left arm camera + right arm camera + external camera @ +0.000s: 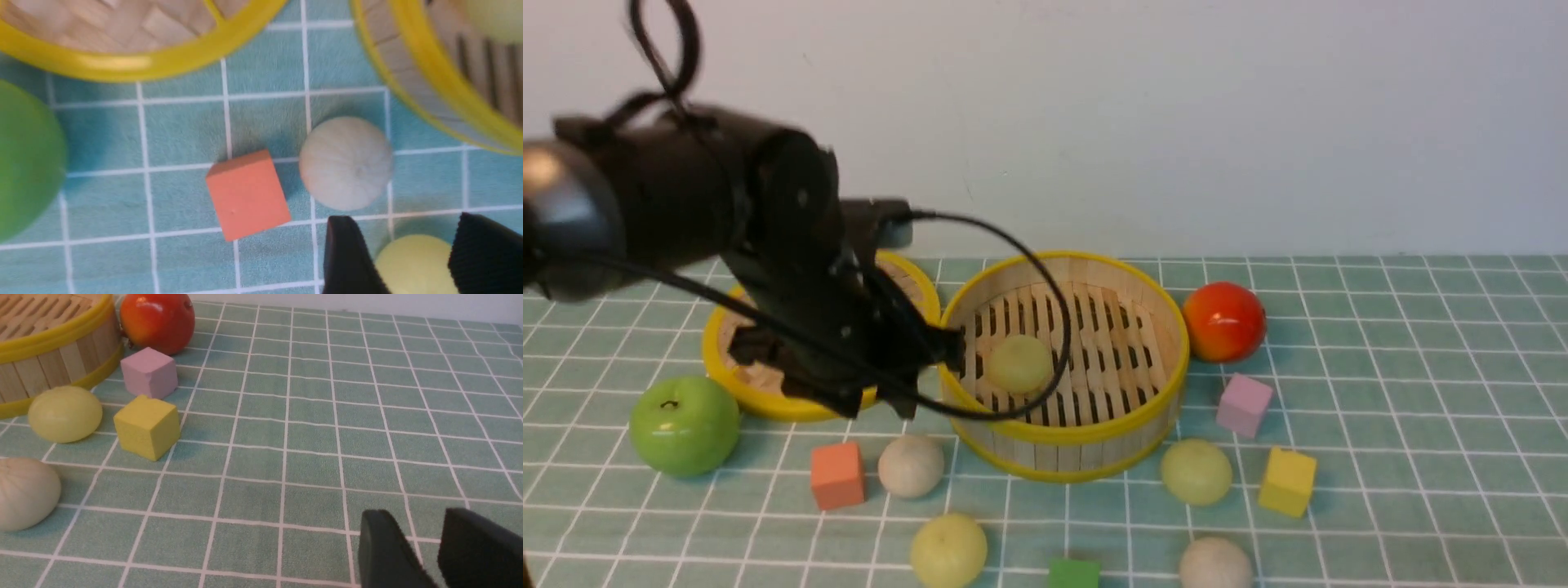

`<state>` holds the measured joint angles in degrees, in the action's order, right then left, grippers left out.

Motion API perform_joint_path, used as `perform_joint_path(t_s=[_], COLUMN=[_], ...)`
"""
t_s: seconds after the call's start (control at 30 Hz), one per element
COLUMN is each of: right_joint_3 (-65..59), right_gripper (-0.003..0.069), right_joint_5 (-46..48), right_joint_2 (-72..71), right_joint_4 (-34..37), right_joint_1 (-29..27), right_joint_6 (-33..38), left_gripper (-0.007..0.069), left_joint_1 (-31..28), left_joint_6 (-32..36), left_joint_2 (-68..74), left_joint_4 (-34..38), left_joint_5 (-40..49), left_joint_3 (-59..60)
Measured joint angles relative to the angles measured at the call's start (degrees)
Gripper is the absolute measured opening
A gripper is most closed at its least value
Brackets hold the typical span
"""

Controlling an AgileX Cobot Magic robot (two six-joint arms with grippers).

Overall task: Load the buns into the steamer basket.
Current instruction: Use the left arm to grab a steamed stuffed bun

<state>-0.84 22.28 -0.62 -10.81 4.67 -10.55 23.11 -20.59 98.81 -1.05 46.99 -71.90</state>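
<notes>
Left gripper [406, 224] jaws spread, I see nothing gripped; hovers just beside steamer basket [1086, 457] wall. Right gripper [421, 517] jaws parted, empty, well apart from basket. Pale green bun [1018, 363] inside basket on slats. Four outside near its front: off-white bun [911, 465], yellow-green bun [947, 551], second yellow-green bun [1196, 471], second off-white bun [1215, 563].

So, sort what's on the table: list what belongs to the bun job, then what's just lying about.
Job: steamer basket; yellow-green bun inside it; front yellow-green bun; right yellow-green bun; left off-white bun; right off-white bun.
Lying about: woven lid; green apple; red-orange fruit; orange block; pink block; yellow block; green block.
</notes>
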Motion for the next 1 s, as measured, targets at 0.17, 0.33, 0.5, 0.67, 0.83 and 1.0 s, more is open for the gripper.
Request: perform_joint_path(t_s=[0.17,0.33,0.5,0.67,0.83,1.0], right_joint_3=[0.00,0.00,0.00,0.00,0.00,0.00], right_gripper=[0.0239,0.0239,0.0239,0.0239,0.0239,0.0239], right_joint_5=[0.00,0.00,0.00,0.00,0.00,0.00], right_joint_2=[0.00,0.00,0.00,0.00,0.00,0.00], right_joint_4=[0.00,0.00,0.00,0.00,0.00,0.00], right_joint_1=[0.00,0.00,0.00,0.00,0.00,0.00], right_joint_6=[0.00,0.00,0.00,0.00,0.00,0.00], left_gripper=[0.0257,0.0237,0.0238,0.0237,0.0140,-0.0007], left_joint_1=[0.00,0.00,0.00,0.00,0.00,0.00], left_joint_6=[-0.75,-1.01,-1.01,-1.01,-1.01,-1.01], left_joint_2=[3.60,7.20,10.47,11.03,11.03,9.89], left_joint_4=[0.56,1.89,2.11,2.11,2.11,2.11], left_joint_5=[-4.18,-4.87,-6.85,-7.95,-7.75,-5.77], left_joint_3=[0.46,0.48,0.48,0.37,0.33,-0.03])
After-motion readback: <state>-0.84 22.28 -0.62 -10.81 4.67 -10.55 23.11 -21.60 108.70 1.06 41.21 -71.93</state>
